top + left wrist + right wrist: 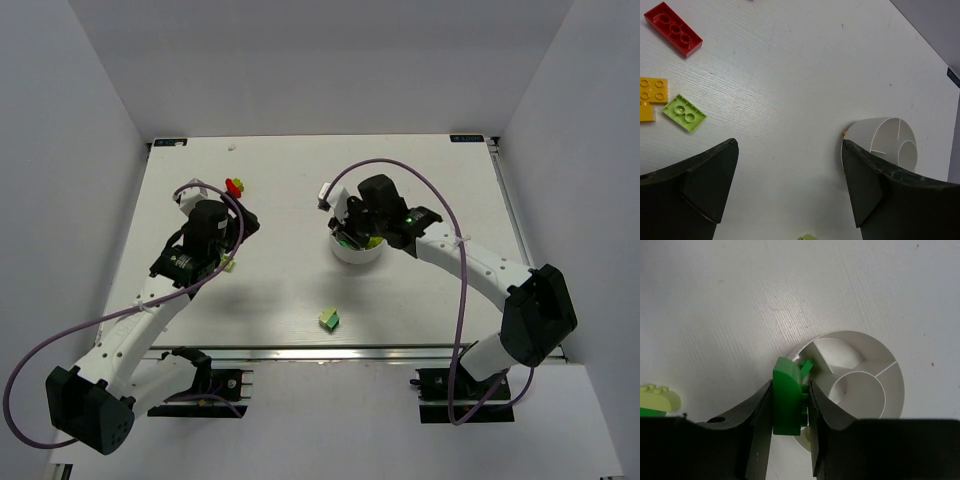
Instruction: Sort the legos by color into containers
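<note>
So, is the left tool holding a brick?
No, the left tool stands wide open above the table, its fingers gripping nothing.

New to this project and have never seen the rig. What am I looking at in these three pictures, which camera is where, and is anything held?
A left arm and a right arm, both robots, are bolted at the near edge of a white table. The overhead picture looks down from above and behind them. The other two come from a camera on each wrist, so the dark shapes at the bottom are that arm's own fingers.

The right tool is closed on a green brick at the rim of the white divided dish. The left tool is open and holds nothing. Ahead of it on the table lie a red brick, a yellow brick and a lime brick. Another small green piece lies nearer the arms.
</note>
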